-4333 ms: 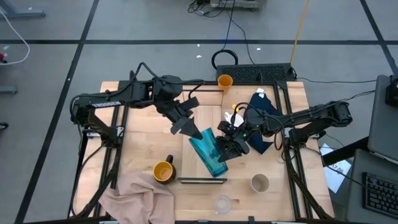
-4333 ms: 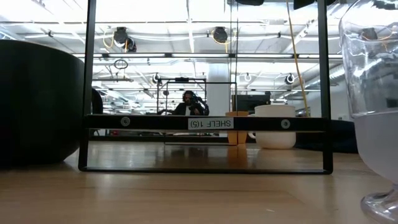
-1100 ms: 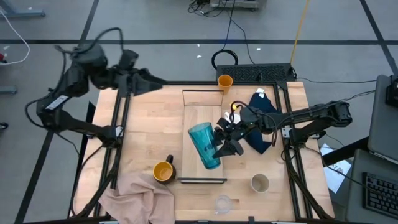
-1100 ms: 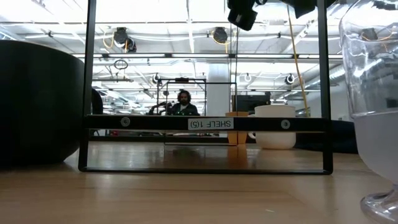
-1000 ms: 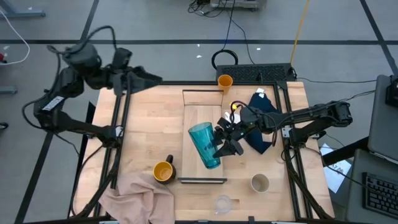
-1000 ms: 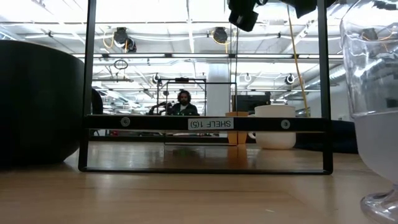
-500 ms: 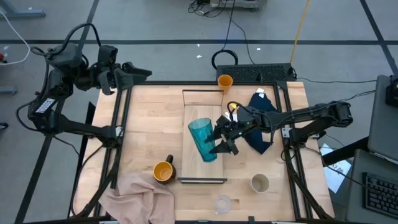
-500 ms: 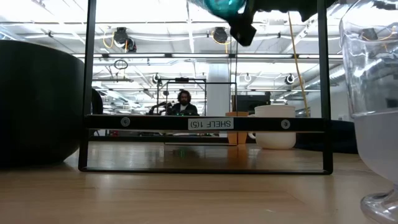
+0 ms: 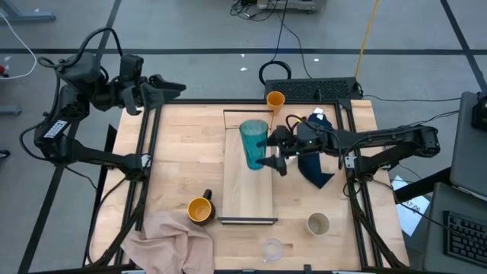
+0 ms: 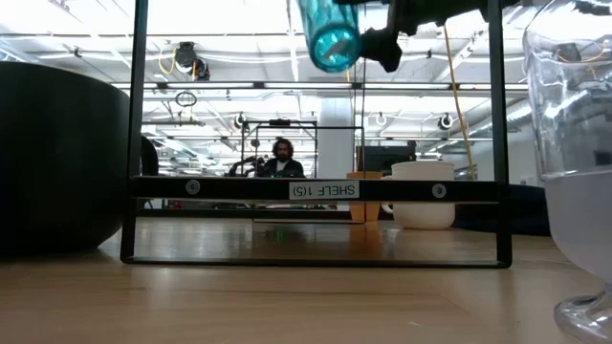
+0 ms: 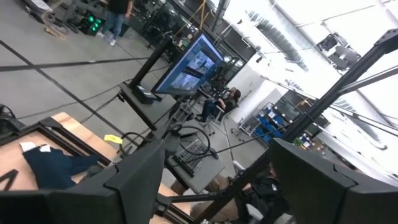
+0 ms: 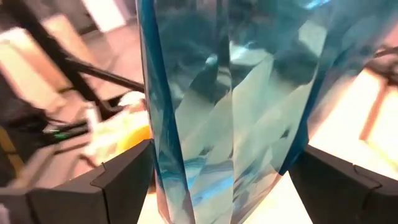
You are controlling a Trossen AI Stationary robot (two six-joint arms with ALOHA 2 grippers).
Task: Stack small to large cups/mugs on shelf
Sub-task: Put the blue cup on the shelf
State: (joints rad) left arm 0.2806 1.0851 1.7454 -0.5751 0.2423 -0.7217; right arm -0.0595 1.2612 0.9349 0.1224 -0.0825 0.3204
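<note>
the right gripper (image 9: pixel 268 152) clamps the teal tumbler (image 9: pixel 253 144) from the side, holding it in the air above the far half of the shelf (image 9: pixel 247 199) (the low view shows its base well clear of the board). the left gripper (image 9: pixel 166 88) waits past the table's far left corner, fingers spread. risk: the faceted plastic could slip or tilt in the pinch, so the tumbler lands crooked and topples.
</note>
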